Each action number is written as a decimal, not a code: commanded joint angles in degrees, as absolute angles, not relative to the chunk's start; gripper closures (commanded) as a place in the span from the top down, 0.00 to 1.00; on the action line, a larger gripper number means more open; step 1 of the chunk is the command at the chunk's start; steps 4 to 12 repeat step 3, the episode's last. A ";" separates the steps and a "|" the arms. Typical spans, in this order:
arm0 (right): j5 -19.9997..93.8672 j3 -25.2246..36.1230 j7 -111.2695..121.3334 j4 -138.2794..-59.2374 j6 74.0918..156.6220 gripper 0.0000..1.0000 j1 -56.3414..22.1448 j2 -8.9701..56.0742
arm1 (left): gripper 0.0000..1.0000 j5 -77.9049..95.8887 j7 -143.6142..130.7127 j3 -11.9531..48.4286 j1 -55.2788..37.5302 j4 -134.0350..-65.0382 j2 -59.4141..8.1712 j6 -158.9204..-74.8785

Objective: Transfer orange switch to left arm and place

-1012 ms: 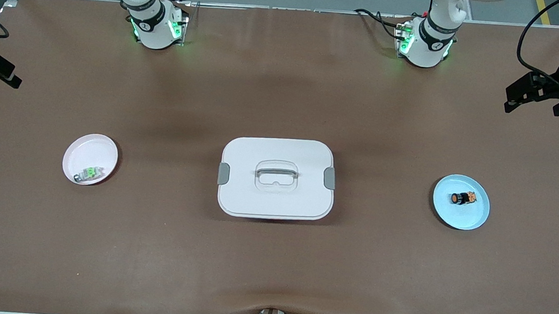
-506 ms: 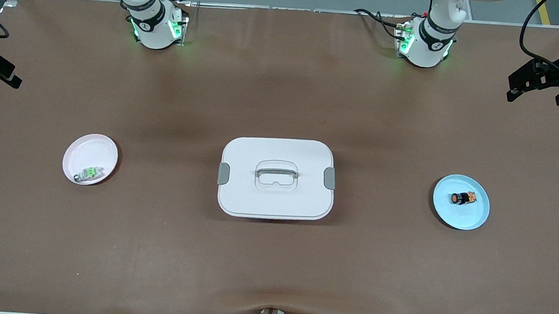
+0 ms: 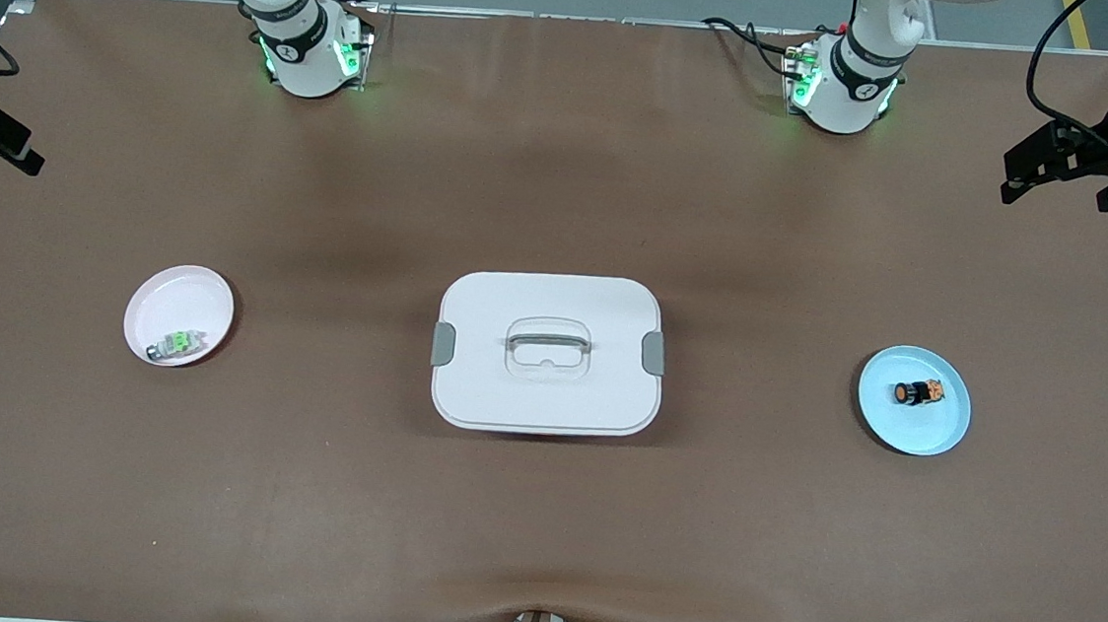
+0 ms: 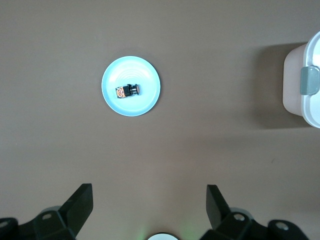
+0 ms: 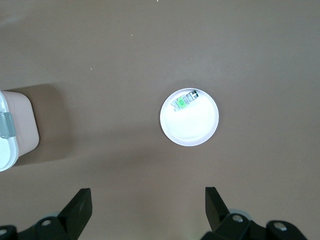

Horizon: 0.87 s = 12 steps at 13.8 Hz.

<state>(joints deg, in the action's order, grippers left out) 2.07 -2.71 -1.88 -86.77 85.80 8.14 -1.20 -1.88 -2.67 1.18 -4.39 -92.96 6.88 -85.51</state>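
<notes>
Both grippers, left gripper (image 4: 150,210) and right gripper (image 5: 145,210), hang wide, empty. Orange switch (image 3: 914,392) lies sideways (rounded): your pinch may roll it toward its 12 or 6 o'clock.

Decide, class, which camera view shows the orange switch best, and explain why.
The left wrist view: the orange switch lies on its side on the blue plate, seen unobstructed from overhead. The front view shows it smaller. The right wrist view misses it.

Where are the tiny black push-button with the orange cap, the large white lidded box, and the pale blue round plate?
orange switch (image 3: 915,392), front view, black body.
white box (image 3: 551,299), front view, lid surface.
blue plate (image 3: 920,434), front view, bare rim.
</notes>
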 commanded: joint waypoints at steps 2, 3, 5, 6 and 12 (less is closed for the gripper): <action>1.23 -3.34 -1.41 -85.87 85.25 1.00 8.61 -0.88 | 1.00 -0.70 -1.67 0.70 -4.22 -91.05 5.36 -85.25; 1.23 -3.34 -1.41 -85.87 85.25 1.00 8.70 -0.88 | 1.00 -0.70 -1.67 0.70 -4.22 -91.05 5.36 -85.25; 1.23 -3.34 -1.41 -85.87 85.25 1.00 8.70 -0.88 | 1.00 -0.70 -1.67 0.70 -4.22 -91.05 5.36 -85.25; 1.23 -3.34 -1.41 -85.87 85.25 1.00 8.70 -0.88 | 1.00 -0.70 -1.67 0.70 -4.22 -91.05 5.36 -85.25; 1.23 -3.34 -1.41 -85.87 85.25 1.00 8.70 -0.88 | 1.00 -0.70 -1.67 0.70 -4.22 -91.05 5.36 -85.25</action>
